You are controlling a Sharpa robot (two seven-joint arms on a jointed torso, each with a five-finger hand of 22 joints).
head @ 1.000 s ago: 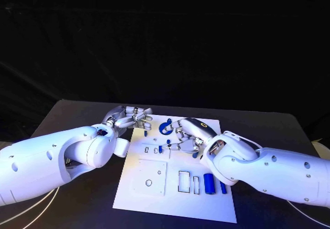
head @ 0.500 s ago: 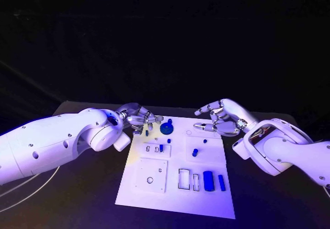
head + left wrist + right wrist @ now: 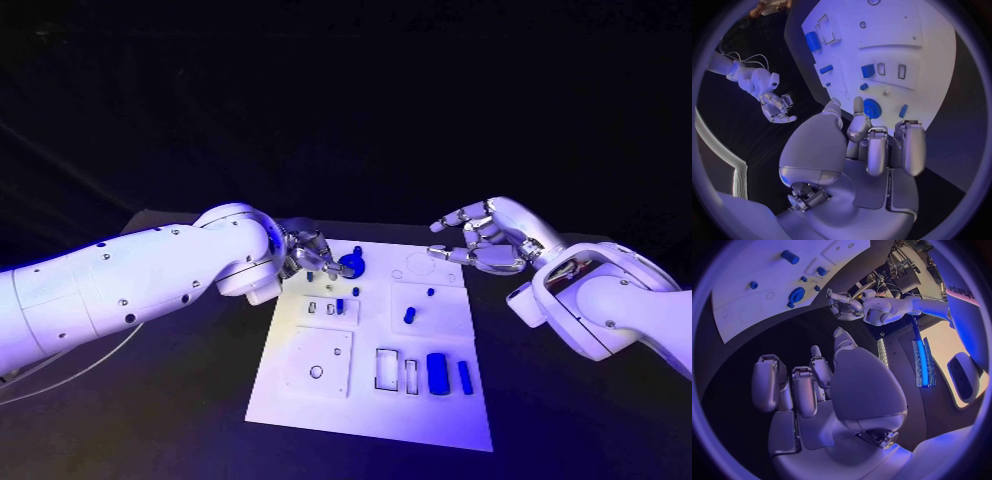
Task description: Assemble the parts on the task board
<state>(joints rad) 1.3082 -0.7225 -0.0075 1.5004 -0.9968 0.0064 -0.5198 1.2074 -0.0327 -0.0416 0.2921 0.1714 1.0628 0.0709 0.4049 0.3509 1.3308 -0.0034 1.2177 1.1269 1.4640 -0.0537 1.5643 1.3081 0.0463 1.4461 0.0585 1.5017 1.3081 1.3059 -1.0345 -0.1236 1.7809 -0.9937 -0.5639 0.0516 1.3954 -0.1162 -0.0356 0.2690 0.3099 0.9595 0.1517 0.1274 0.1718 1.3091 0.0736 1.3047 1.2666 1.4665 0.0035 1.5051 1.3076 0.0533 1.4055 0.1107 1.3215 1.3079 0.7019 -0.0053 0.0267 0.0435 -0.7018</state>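
left hand: your silver left hand point(image 3: 310, 256) sits at the white task board's point(image 3: 447, 400) 10 o'clock corner, fingertips at the round blue gear-like part point(image 3: 351, 266); hovering above it, not touching.
right hand: silver right hand point(image 3: 488, 240) off the 1 o'clock corner, fingers apart, empty.
key relation: gear just right of your left hand, well apart from the right.
nearer: left.

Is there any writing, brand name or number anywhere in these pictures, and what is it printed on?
"sharpa", partly cut off and turned sideways, in dark letters on a white panel at the rim of the right wrist view.
The task board bears outlines and holes, but no lettering I can read.
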